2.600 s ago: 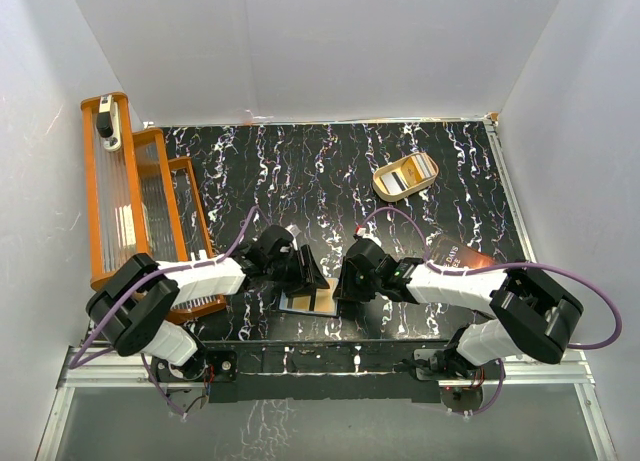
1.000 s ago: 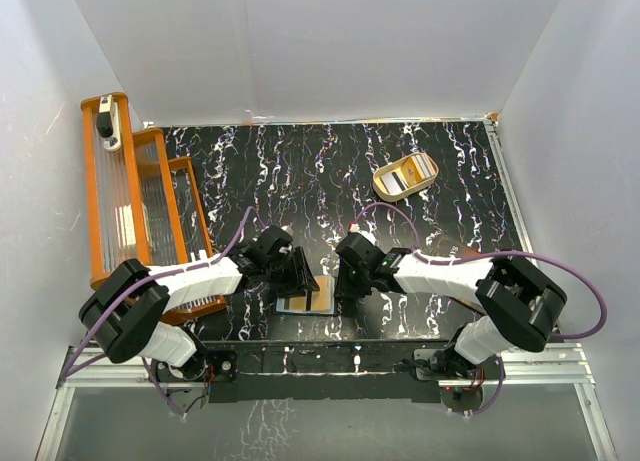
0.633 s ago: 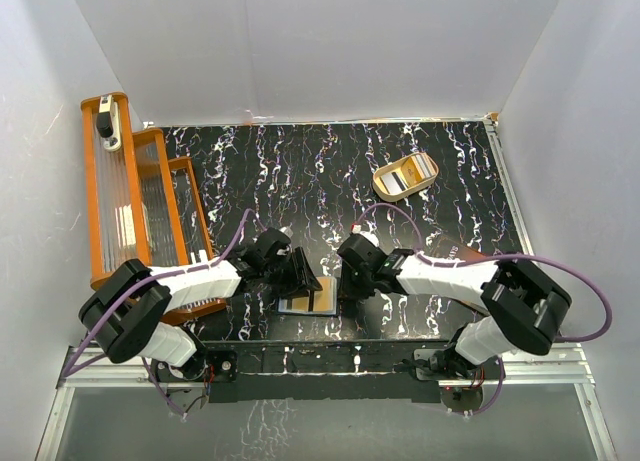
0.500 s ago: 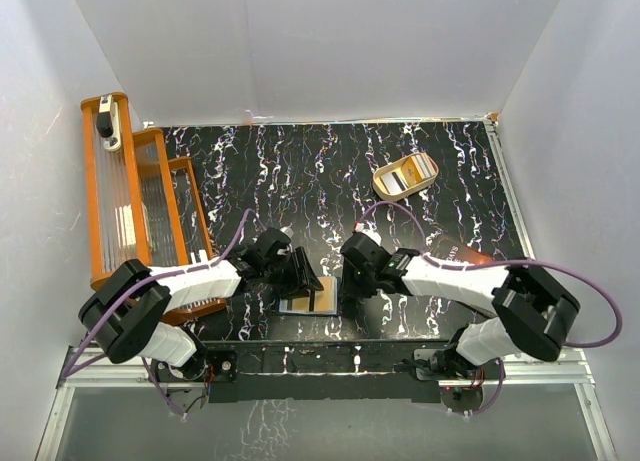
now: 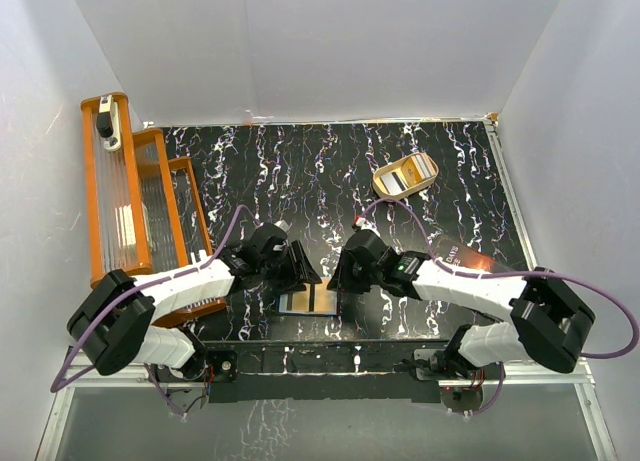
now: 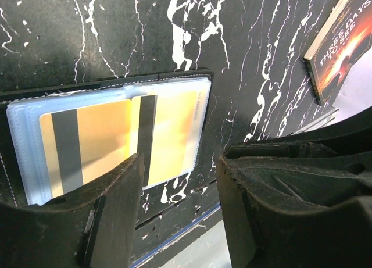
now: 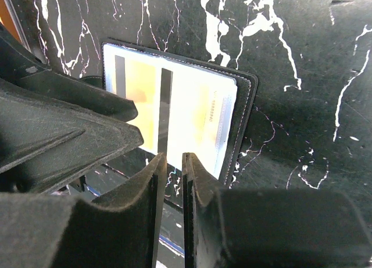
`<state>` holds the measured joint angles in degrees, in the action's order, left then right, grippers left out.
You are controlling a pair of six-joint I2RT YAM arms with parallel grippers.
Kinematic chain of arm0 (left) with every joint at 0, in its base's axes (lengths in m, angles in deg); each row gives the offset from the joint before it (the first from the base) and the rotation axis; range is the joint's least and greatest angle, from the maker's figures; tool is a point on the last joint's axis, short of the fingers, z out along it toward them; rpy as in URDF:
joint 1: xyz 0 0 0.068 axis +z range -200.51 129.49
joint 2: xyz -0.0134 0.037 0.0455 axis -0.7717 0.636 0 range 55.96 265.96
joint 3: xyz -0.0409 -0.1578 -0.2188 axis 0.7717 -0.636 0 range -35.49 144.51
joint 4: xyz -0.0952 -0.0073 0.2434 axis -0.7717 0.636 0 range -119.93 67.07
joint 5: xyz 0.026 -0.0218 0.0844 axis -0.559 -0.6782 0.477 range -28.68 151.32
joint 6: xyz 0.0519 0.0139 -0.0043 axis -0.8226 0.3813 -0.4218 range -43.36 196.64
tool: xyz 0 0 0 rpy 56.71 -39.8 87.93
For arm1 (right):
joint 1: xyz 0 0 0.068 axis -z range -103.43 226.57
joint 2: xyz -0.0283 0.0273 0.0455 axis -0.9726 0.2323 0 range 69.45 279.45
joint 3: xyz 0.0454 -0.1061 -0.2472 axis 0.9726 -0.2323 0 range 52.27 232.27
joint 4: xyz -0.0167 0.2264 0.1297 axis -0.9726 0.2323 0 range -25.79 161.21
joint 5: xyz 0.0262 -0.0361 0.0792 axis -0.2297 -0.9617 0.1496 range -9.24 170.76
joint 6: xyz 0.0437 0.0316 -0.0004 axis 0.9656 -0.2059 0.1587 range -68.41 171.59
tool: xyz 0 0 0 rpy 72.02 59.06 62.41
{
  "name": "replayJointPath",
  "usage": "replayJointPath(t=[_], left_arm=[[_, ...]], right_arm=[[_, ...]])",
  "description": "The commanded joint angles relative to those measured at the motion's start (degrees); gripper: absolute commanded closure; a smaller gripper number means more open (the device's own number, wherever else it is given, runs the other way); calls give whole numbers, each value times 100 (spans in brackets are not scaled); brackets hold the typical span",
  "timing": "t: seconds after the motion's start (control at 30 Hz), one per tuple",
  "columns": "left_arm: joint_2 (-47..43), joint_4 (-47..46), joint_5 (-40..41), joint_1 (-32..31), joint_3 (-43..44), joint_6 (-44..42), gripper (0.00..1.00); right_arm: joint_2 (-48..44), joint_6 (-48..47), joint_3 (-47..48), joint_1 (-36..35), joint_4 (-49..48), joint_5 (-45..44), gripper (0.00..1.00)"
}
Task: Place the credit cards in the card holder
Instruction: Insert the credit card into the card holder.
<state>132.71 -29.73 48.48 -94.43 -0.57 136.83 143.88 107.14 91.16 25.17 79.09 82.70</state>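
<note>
I hover low over the card holder (image 5: 310, 301), which lies open and flat on the table (image 5: 330, 171) close to its near edge; two gold-orange cards (image 6: 99, 140) with dark stripes show through its clear sleeves, and I cannot tell whether the outer one is fully seated. My left gripper (image 6: 180, 175) stands open and empty just above the holder's near side. My right gripper (image 7: 174, 163) has its fingers only a slit apart, with nothing in them that I can see. More cards wait in the tan tray (image 5: 405, 175), well apart at the far right.

The risks, as I judge them: my two grippers sit very near each other and could knock together; a finger catching a sleeve lip would drag the light holder toward the edge, or pull a card back out; pressing on one flap could fold the holder shut.
</note>
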Motion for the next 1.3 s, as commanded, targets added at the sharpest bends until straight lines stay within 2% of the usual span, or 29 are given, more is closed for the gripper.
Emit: replayJointPath(t=[0.0,0.17,0.4,1.27], left_arm=[[-257,42,-34,50,-108,163,48],[-282,-18,-39,59,-227,210,48],[-190,67,28,68,-216,111,47],[358,-775,-245,68,-527,376,48]], right_arm=[[142,146,-88,-37,-678,200,85],[576,49,-102,-37,-855,345,86],[975,57,-55,-40,-147,-223,89],[827,142,-347,-46,-222,-240,89]])
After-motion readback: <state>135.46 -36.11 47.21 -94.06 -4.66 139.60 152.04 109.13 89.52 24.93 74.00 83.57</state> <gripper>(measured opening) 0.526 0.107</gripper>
